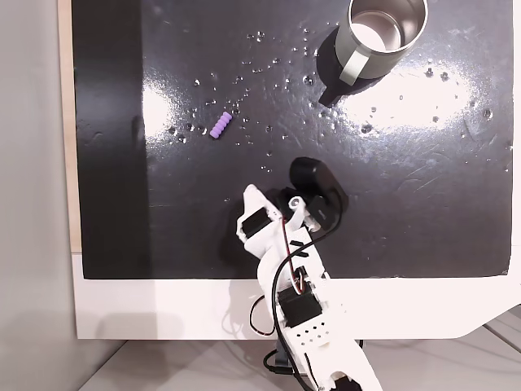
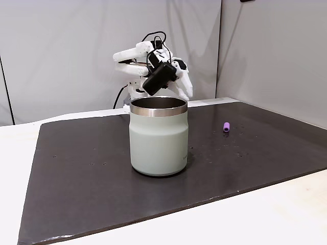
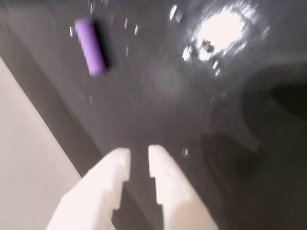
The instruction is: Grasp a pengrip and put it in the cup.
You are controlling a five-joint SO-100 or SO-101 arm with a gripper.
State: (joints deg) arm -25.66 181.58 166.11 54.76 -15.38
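Lying on its side on the black mat (image 1: pixel 423 204), your pengrip (image 1: pixel 221 125) sits left of centre in the top-down fixed view, among scattered water droplets (image 1: pixel 277 65). In the wrist view it shows as a blurred purple cylinder (image 3: pixel 90 46) at upper left, well ahead of the fingertips. Your gripper (image 3: pixel 138 154) holds nothing; its two white fingers (image 3: pixel 115 165) stand nearly together with only a narrow gap between them, above bare mat. From the side fixed view you see the gripper (image 2: pixel 188 93) raised off the mat behind the cup (image 2: pixel 158 135), with the pengrip (image 2: pixel 226 127) off to the right. The cup (image 1: pixel 383 37) stands upright on the mat, at the top edge of the top-down view, handle toward the arm (image 1: pixel 293 277), well apart from the pengrip.
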